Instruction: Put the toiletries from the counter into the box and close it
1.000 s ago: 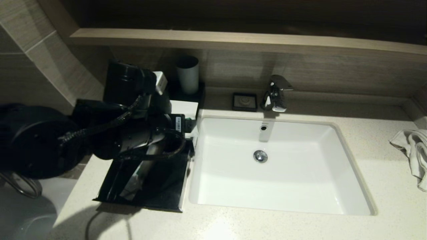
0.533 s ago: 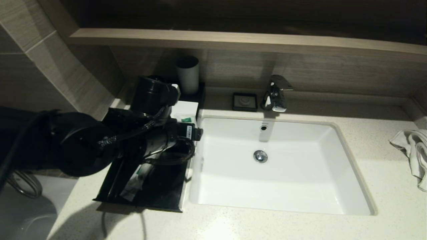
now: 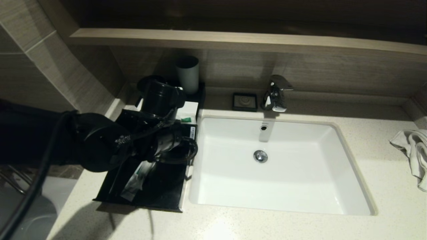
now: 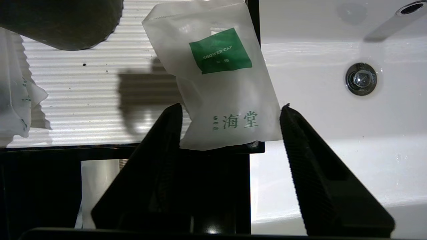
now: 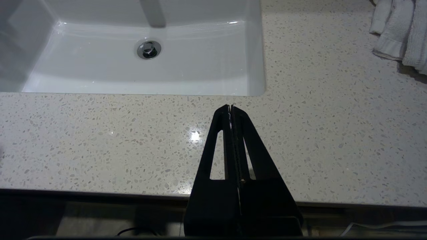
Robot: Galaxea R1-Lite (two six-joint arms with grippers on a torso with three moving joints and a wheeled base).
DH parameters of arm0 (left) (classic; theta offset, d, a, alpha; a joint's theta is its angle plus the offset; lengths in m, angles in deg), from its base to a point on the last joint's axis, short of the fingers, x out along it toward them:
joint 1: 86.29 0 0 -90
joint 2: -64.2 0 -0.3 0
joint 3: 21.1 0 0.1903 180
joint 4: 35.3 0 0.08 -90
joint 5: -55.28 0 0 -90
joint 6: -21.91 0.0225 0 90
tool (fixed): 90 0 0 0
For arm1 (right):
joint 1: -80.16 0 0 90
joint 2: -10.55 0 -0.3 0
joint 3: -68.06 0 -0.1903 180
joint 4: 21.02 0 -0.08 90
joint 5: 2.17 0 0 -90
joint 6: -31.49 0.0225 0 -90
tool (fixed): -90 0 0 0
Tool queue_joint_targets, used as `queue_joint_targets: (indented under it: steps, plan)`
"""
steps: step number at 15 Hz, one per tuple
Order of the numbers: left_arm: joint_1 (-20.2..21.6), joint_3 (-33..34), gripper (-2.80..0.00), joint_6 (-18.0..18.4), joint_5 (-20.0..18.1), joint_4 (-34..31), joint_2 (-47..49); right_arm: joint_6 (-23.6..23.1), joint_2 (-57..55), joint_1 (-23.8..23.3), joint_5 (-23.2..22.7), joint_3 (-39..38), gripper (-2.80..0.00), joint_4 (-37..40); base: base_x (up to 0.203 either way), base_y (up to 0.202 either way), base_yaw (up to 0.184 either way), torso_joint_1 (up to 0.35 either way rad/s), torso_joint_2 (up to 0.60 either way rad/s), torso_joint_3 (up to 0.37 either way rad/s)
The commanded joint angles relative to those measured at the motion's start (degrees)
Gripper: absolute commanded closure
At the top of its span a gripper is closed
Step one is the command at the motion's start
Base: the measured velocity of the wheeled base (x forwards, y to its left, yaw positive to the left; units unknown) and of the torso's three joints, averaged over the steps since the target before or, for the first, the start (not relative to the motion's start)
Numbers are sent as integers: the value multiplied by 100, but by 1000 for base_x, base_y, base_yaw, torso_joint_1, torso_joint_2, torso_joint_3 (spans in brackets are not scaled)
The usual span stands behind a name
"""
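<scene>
A white shower cap packet [image 4: 220, 90] with a green label lies on a white ribbed surface [image 4: 100, 100], its near end overhanging the surface's black edge; it also shows in the head view [image 3: 185, 119]. My left gripper [image 4: 230, 111] is open just above it, one finger on each side of the packet's near end. The open black box [image 3: 163, 190] sits left of the sink and holds a toothbrush packet [image 3: 135, 178]. Another white packet [image 4: 13, 100] lies further along the ribbed surface. My right gripper [image 5: 230, 107] is shut and empty over the counter's front edge.
The white sink [image 3: 280, 166] lies right beside the box, with a faucet [image 3: 275, 93] and a small black dish [image 3: 245, 101] behind it. A grey cup [image 3: 187, 75] stands behind the ribbed surface. A white towel [image 3: 413, 150] lies at the far right.
My left arm has come down over the ribbed surface and the shower cap packet. The right gripper's earlier position is not shown.
</scene>
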Motion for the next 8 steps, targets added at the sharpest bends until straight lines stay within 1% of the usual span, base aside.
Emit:
queue_joint_targets:
  steps: [1,4,8]
  plan:
    - [-1,4,0,0,11,18,21,1,0,0,-5,0,0,0,0,0,0,0,0,0]
    - [-1,16,0,0,20,1,-5,1,0,0,-3,0,0,0,0,0,0,0,0,0]
    - [-1,192,0,8,24,-16,-383,1,0,0,4,0,0,0,0,0,0,0,0,0]
